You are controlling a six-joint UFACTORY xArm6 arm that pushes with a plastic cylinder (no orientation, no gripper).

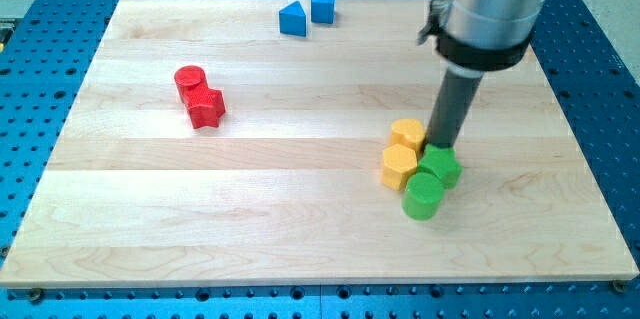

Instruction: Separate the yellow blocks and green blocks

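Note:
Two yellow blocks sit together right of centre: a yellow block [407,134] above and a yellow hexagonal block [399,167] below it. Two green blocks touch them on the right: a green star-like block [439,166] and a green cylinder [423,196] below it. My tip [437,146] stands at the top edge of the green star-like block, just right of the upper yellow block, in the notch between them. The rod hides part of the star-like block's top edge.
A red cylinder [189,80] and a red star-like block [206,106] lie at the view's left. A blue triangular block [292,20] and a blue cube [322,5] sit at the view's top. The wooden board [250,209] lies on a blue perforated table.

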